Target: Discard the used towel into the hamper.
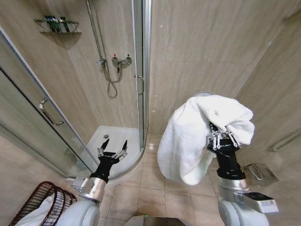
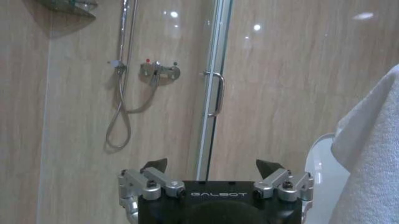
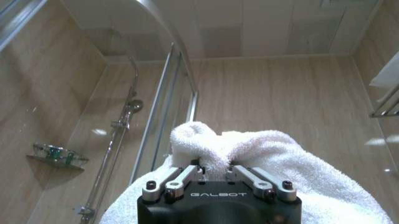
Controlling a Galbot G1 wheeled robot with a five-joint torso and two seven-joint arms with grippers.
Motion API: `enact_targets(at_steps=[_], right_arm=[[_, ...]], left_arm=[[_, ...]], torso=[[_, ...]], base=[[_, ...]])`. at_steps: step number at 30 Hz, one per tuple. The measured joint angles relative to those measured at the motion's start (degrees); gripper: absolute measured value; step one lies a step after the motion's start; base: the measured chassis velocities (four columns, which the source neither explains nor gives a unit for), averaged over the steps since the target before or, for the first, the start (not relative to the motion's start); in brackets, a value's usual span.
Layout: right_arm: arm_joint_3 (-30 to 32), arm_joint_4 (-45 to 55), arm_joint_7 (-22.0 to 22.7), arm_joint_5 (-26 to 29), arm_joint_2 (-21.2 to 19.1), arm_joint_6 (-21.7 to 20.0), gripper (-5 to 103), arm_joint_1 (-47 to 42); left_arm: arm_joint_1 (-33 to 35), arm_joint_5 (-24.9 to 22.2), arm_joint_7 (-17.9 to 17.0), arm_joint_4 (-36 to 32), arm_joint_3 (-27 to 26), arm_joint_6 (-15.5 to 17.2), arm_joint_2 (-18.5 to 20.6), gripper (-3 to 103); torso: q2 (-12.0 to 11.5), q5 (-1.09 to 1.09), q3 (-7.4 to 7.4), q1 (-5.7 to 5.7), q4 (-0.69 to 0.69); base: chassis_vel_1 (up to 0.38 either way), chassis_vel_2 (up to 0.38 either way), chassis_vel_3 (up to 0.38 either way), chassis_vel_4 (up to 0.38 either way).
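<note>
Beige tiled walls close in this small bathroom, with a glass shower cabin [image 1: 94, 94] curving out on the left and pale tiles on the floor [image 1: 150, 188]. From the head camera, the right gripper [image 1: 220, 136] is raised high on the right side, its fingers clenched on a bunched fold of the white towel [image 1: 188, 136], which drapes down in a thick hanging mass to the left of that arm, well above the floor. The left gripper [image 1: 113, 149] is held up lower down, in front of the shower tray, with its fingers spread apart and nothing between them. The hamper [image 1: 44, 202] sits on the floor at the lower left corner, just beside the left arm's base; something white lies inside it, and it is well apart from the raised towel. From the left wrist camera, the left gripper [image 2: 212, 169] points at the shower door handle [image 2: 216, 93] and the tap with its hose [image 2: 159, 70], its dark fingertips wide apart, while the towel [image 2: 374, 158] hangs at one edge. From the right wrist camera, the right gripper [image 3: 213, 170] is pinched tight on a ridge of the towel [image 3: 262, 149], whose folds bulge around the fingers, with the shower rail [image 3: 121, 144] and a small corner shelf [image 3: 59, 156] behind.
</note>
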Motion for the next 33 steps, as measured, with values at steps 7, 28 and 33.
enact_targets(at_steps=[7, 28, 33], right_arm=[[0.2, 0.0, 0.0, 0.4, -0.3, -0.1, 14, 0.4], [-0.5, 0.0, -1.2, 3.1, -1.3, -1.1, 14, 2.2], [-0.2, 0.0, -1.5, 3.6, -1.4, -1.1, 14, 2.3]], left_arm=[[0.0, 0.0, 0.0, 0.0, 0.0, 0.0, 0.0, 97], [0.0, 0.0, 0.0, 0.0, 0.0, 0.0, 0.0, 97], [0.0, 0.0, 0.0, 0.0, 0.0, 0.0, 0.0, 97]], torso=[[-0.1, 0.00, -0.11, -0.12, 0.00], [-0.4, 0.00, -0.24, -0.21, 0.00], [-0.5, 0.00, -0.25, -0.21, 0.00]], base=[[0.067, -0.092, -0.061, 0.074], [0.002, 0.002, 0.002, 0.002], [0.051, 0.067, 0.066, 0.062]])
